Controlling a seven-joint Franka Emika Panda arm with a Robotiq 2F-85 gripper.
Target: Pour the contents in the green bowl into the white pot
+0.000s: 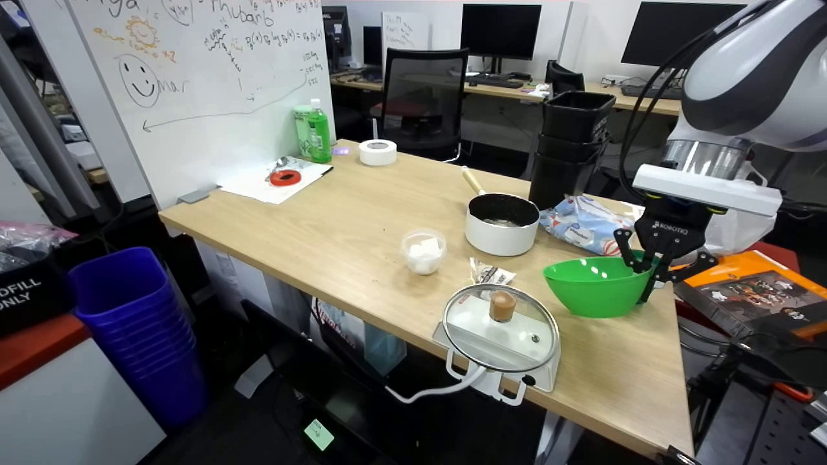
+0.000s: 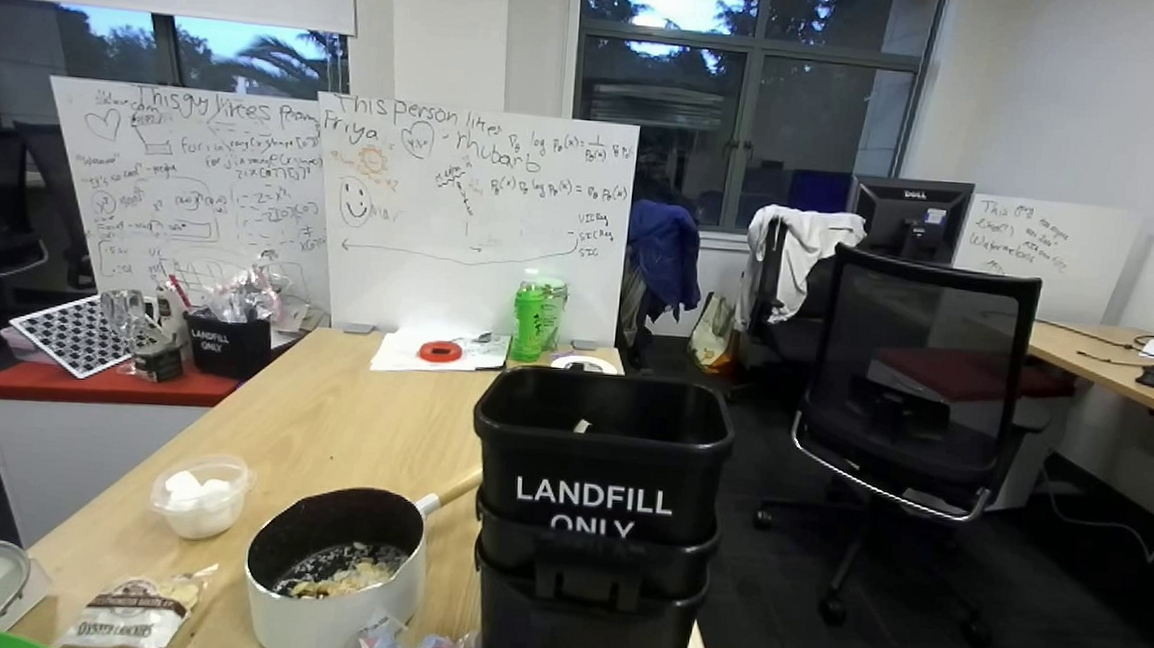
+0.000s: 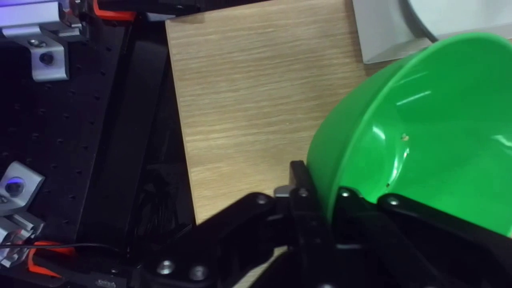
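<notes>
Green bowl (image 3: 448, 132): gripped by the claw (image 3: 325, 193); few specks (image 3: 405, 137) inside.
Claw: narrowed on the bowl's rim, one finger within, one outside.
White pot (image 1: 501, 237): on table (image 1: 323, 219), apart from claw; pale bits (image 2: 351, 573) inside.

My hand (image 3: 324, 180) is matt, with shiny metal screws (image 3: 394, 201); right in the wrist view, the bowl (image 3: 432, 132) is smooth, glossy plastic. The bench (image 3: 248, 104) looks like grained wood. Right of centre in an exterior view, the pot (image 1: 501, 237) shows a smooth outside and wooden-looking handle (image 1: 473, 180); below it, the lid (image 1: 501, 334) is metal-rimmed glass.
</notes>
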